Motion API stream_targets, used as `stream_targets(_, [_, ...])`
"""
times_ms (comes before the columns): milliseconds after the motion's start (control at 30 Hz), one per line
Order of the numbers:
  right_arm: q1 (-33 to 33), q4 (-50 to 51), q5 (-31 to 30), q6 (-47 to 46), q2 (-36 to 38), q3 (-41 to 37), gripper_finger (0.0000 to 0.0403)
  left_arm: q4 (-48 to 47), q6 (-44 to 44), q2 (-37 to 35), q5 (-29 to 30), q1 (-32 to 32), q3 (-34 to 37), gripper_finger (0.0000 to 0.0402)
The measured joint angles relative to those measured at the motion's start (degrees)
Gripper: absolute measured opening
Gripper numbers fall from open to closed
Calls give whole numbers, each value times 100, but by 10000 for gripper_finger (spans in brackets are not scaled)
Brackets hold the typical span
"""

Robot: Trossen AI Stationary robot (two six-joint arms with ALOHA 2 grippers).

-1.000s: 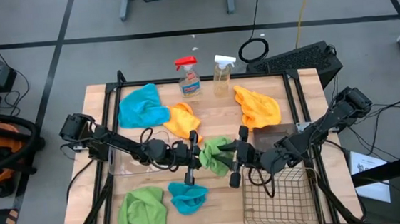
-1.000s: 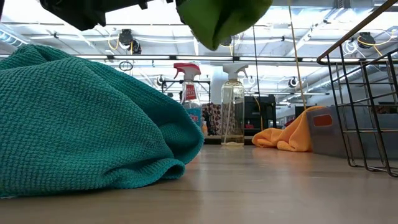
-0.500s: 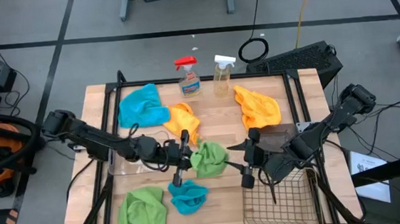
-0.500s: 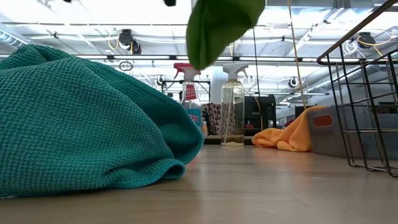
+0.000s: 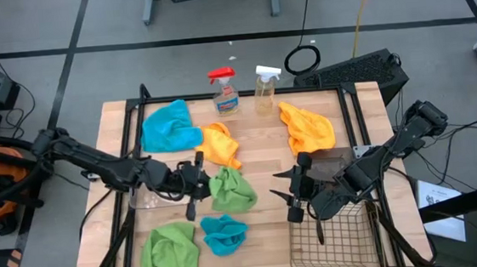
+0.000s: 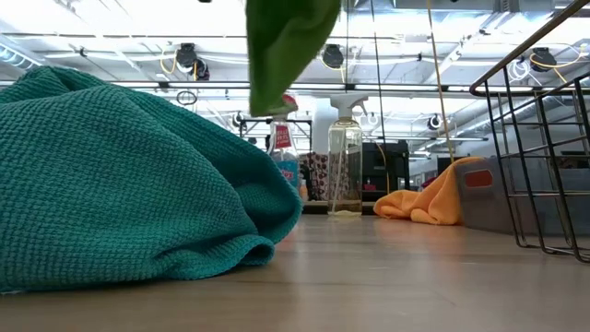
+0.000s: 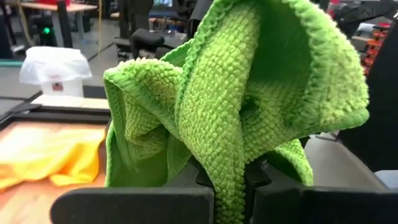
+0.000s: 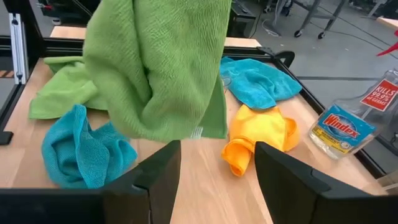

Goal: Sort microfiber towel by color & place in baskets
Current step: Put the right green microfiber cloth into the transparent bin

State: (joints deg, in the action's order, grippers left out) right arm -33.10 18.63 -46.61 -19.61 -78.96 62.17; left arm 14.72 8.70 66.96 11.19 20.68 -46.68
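My left gripper [image 5: 203,184] is over the table's middle, shut on a bright green towel [image 5: 231,190] that also fills the left wrist view [image 7: 249,93]. My right gripper [image 5: 288,198] is open to the towel's right, by the wire-mesh basket [image 5: 332,239], touching nothing. In its wrist view [image 8: 217,171] the towel [image 8: 155,68] hangs ahead of it. On the table lie a second green towel [image 5: 169,248], two turquoise ones [image 5: 226,235] [image 5: 168,126] and two orange ones [image 5: 220,143] [image 5: 308,126]. The dark grey bin [image 5: 333,162] and the clear tub [image 5: 150,196] sit under the arms. My left gripper pinches a bunched fold of the green towel [image 7: 227,177] between its two fingers, several layers thick. The fingers [image 7: 149,205] come level from the table's left. The towel bunches out past the fingertips and droops, lifted clear of the table, as in the low view [image 6: 286,51].
Two spray bottles [image 5: 225,92] [image 5: 266,89] stand at the far edge. In the low view a turquoise towel [image 6: 120,184] fills the left foreground and the basket's wires [image 6: 544,157] stand at the right. Bare wood lies between the orange towels and in front of the basket.
A second ago both grippers held the green towel over the table's middle. My right gripper has opened, let go and shifted slightly toward the table's right. My left gripper has carried the towel toward the table's left, still lifted clear.
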Motion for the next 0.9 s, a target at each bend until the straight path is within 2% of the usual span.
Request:
stream_targets(600, [2, 142, 11, -70, -37, 0, 196, -2813, 1338, -2293, 231, 520, 2, 14])
stream_targets(900, [2, 146, 2, -171, -37, 2, 196, -3765, 1503, -3128, 350, 800, 1, 14])
